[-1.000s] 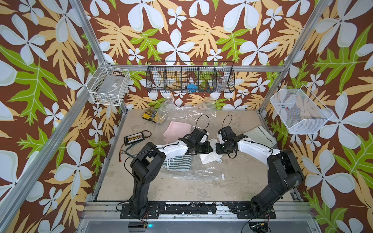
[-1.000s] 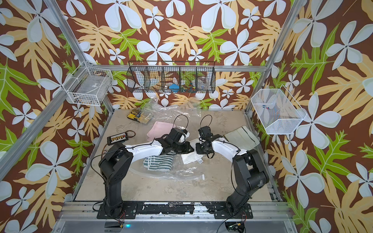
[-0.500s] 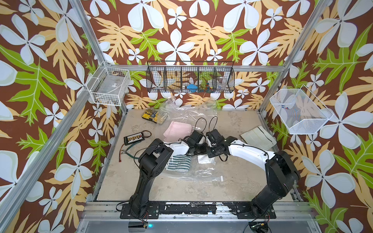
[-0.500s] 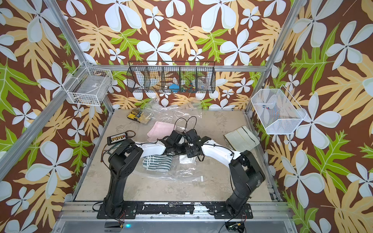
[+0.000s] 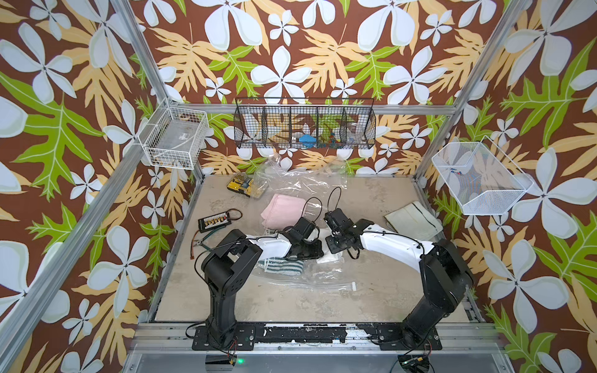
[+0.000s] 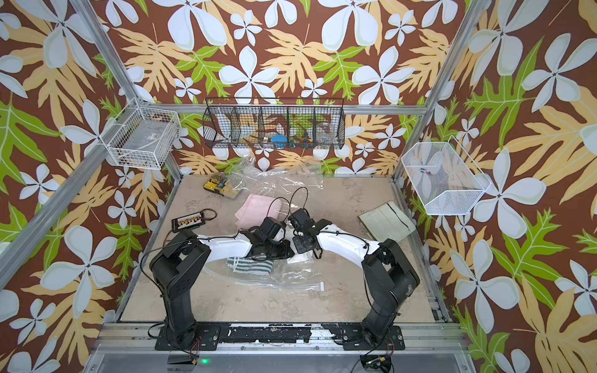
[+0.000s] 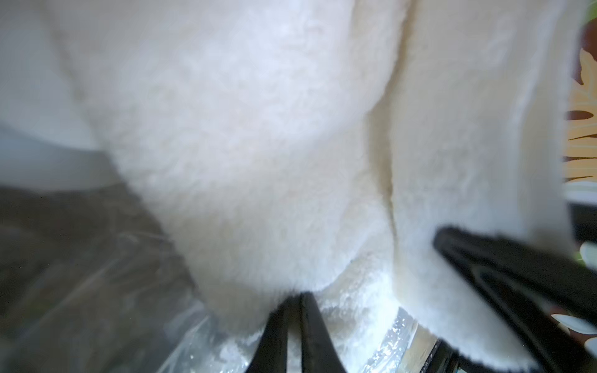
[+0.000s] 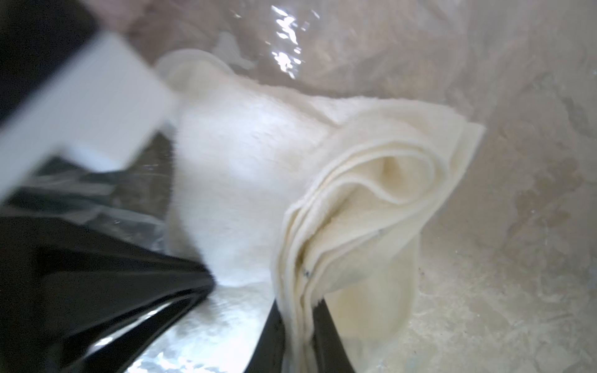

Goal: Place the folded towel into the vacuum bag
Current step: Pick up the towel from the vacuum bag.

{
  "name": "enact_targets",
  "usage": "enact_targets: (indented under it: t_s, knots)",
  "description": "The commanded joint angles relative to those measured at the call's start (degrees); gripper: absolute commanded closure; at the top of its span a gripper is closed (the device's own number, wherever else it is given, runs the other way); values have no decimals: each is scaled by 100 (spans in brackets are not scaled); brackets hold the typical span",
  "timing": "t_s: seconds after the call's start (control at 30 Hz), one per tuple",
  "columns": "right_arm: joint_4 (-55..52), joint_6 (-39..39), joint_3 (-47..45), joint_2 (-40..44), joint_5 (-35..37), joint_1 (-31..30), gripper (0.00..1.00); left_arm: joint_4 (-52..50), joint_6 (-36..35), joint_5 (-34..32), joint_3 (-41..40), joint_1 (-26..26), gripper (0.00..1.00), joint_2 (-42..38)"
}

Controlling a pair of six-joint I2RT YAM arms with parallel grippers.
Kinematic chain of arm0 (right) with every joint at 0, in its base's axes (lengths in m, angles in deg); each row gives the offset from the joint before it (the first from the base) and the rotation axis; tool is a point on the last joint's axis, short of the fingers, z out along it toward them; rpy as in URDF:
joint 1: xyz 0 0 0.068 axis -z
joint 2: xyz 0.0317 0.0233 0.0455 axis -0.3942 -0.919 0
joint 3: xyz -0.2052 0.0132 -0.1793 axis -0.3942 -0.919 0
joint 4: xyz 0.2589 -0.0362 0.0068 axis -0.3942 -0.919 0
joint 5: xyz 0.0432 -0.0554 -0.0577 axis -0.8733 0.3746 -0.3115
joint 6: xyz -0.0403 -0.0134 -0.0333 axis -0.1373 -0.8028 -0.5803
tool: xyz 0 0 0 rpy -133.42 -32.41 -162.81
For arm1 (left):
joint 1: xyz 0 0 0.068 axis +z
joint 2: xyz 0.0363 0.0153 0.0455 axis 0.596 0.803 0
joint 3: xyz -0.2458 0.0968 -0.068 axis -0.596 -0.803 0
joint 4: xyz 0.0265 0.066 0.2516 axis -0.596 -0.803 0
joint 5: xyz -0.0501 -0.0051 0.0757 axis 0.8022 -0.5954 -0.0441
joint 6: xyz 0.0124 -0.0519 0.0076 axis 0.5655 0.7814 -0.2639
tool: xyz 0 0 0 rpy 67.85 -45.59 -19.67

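well, nearest on the sandy table (image 5: 290,310) lay the vacuum bag (image 5: 323,279), flat and clear. its zip strip ran along the near edge, with the small white slider (image 5: 353,285) at the right end. a striped towel (image 5: 286,266) showed through the film toward the left, apparently already inside.

just beyond it, at mid-table, the two arms met low over the folded towel (image 5: 329,257), a cream bundle lying at the bag's right side. whether any of it was under the film could not be told.

the right gripper (image 8: 297,310) was clamped on the towel's stacked edges. that grip probably kept the layers together so the fold would survive the move. the left gripper (image 7: 300,300) was closed to a thin slit at the towel's fluffy underside, with crinkled film beside it. it could not be made out whether it pinched cloth, film or nothing. holding from both sides looked meant to stop the soft bundle from sagging open.

farther back a pink towel (image 5: 281,210) lay partly under loose film, and a black connector board (image 5: 214,221) sat to the left. a pale towel (image 5: 410,221) lay well apart on the right. near the far wall were a yellow box (image 5: 244,187) and more bunched clear plastic (image 5: 300,177), which was possibly the same bag. wire baskets (image 5: 303,129) hung above.
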Motion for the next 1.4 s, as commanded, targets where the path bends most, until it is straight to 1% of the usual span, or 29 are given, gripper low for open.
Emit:
enact_targets:
  t_s: [0.0, 0.07, 0.2, 0.3, 0.37, 0.47, 0.63, 0.7, 0.73, 0.8, 0.9, 0.93, 1.0, 1.03, 1.07, 1.13, 1.2, 1.27, 1.37]
  knots:
    - [61, 32, -7, -22, -453, -154, 85, 23, -74, -62, 90, -5, 88, 72]
    - [269, 192, -193, -98, -746, -157, 84, 33, -97, -53, 90, -5, 88, 44]
    - [592, 231, -602, -232, -633, -150, 80, 9, -156, -59, -72, 4, 88, -142]
    - [711, 139, -754, -334, -554, -156, 66, -122, -223, -57, -178, 29, 88, -433]
    - [751, 96, -813, -314, -514, -154, 53, -292, -277, -59, -224, 71, 87, -681]
    - [743, 60, -815, -248, -517, -158, 40, -531, -336, -111, -334, 182, 87, -1083]
    - [712, 36, -810, -359, -488, -268, 23, -1142, -656, -489, -427, 368, 87, -1653]
    - [532, 33, -754, -553, -152, -391, 20, -1414, -833, -677, -411, 390, 87, -1824]
    - [397, 42, -723, -683, 133, -466, 20, -1555, -938, -743, -390, 390, 86, -1896]
    - [146, 107, -664, -938, 670, -518, 22, -1732, -1081, -721, -393, 395, 85, -2022]
    - [-25, 102, -596, -1085, 1246, -495, 34, -1944, -1317, -638, -417, 386, 78, -2203]
    - [-22, 52, -572, -1022, 1317, -457, 42, -2021, -1440, -629, -424, 375, 74, -2272]
    - [47, -92, -506, -785, 1229, -328, 62, -2210, -1715, -697, -370, 333, 66, -2414]
    - [117, -212, -471, -628, 1148, -251, 70, -2308, -1901, -765, -323, 277, 63, -2501]
    - [163, -300, -435, -504, 1139, -208, 74, -2372, -2063, -850, -285, 196, 60, -2585]
    - [106, -472, -279, -259, 1193, -87, 78, -2441, -2410, -1056, -191, -70, 55, -2754]
    - [0, -545, -152, 5, 1152, 55, 81, -2490, -2677, -1209, -131, -347, 52, -2831]
    - [-91, -546, -126, 379, 976, 209, 82, -2577, -2913, -1394, -86, -614, 49, -2844]
    - [-179, -349, -350, 1068, 474, 493, 82, -2788, -3370, -1846, -33, -1203, 45, -2796]
